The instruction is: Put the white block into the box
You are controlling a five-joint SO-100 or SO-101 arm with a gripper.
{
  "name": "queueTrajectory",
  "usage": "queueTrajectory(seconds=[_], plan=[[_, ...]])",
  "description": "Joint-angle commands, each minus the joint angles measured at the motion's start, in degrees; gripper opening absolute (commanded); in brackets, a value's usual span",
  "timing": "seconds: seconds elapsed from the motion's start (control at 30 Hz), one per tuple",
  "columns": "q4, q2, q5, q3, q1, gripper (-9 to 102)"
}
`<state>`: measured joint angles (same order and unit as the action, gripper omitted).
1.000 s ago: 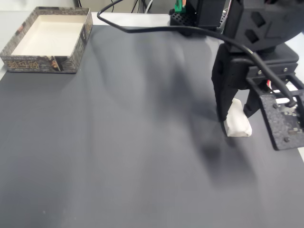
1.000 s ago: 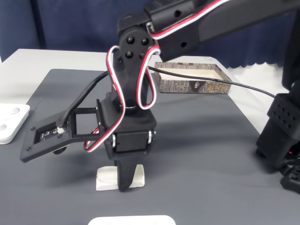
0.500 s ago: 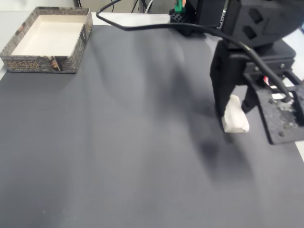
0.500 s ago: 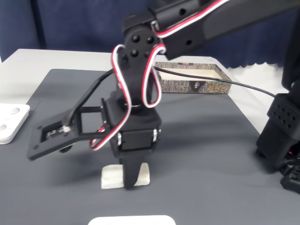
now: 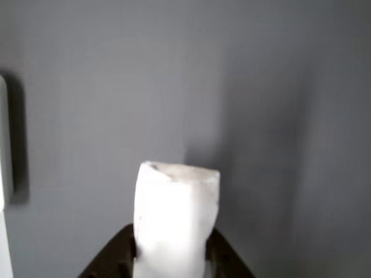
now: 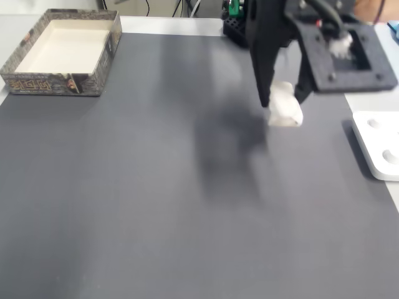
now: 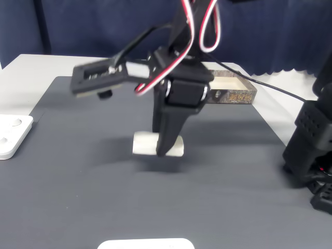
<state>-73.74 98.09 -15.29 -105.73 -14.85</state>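
The white block (image 6: 285, 107) hangs in the air above the dark mat, with my gripper (image 6: 283, 99) shut on it from above. In another fixed view the block (image 7: 144, 143) lies level between the black fingers (image 7: 167, 136), well above the mat, and its shadow falls on the mat below. In the other view the block (image 5: 175, 214) sticks up from between the two fingers, with bare grey mat behind it. The box (image 6: 53, 83) stands open at the mat's far left corner and, in another fixed view, the box (image 7: 233, 95) sits behind the arm.
A flat white device (image 6: 377, 146) with round buttons lies beside the mat's right edge, and the same device (image 7: 11, 136) lies at the left in another fixed view. The arm's black base (image 7: 311, 148) stands at the right. A white object (image 7: 145, 244) sits at the near edge.
The gripper has risen off the mat with the white block in it and swung back toward the base side. The white device that the arm hid before is now uncovered.
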Motion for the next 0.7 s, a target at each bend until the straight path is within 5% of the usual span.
queueTrajectory(seconds=[0.0, 0.33, 0.67], plan=[[-0.62, 8.53, -2.11, -0.44, -5.45, -2], [-2.37, 20.30, -10.37, -2.72, -23.99, -2], [-3.16, 11.78, -18.37, -0.44, -37.18, -2]])
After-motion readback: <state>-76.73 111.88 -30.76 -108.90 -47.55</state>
